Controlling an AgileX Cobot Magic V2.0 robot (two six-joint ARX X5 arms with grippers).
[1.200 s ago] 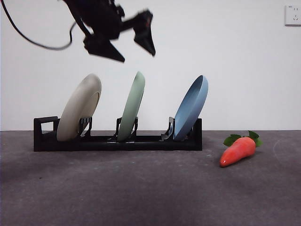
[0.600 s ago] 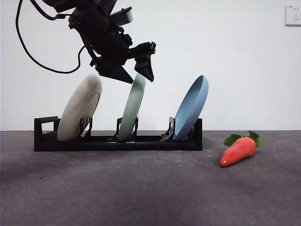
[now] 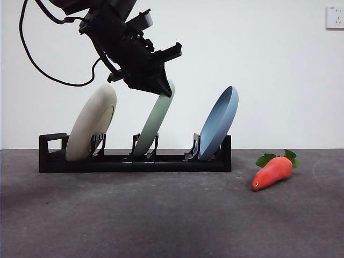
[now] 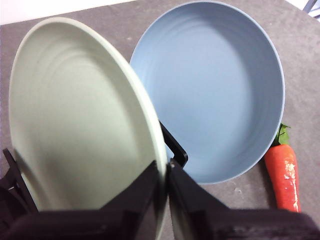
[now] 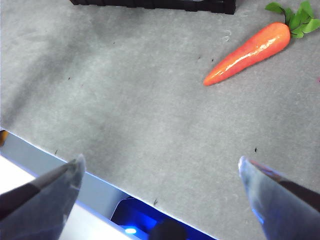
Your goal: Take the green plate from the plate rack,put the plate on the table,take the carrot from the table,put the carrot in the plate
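Left gripper pinching green plate rim, between cream plate and blue plate.

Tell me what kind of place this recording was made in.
Most likely a robot lab test bench, not a real kitchen: a bare dark grey table against a blank white wall with one socket, holding only a black plate rack and a toy carrot. The left tool grips the green plate.

The plate rack stands on the table toward its far edge, holding three leaning plates in a row: cream plate, green plate in the middle slot, blue plate. The carrot lies on the table beyond the blue plate's end, nearer the front.
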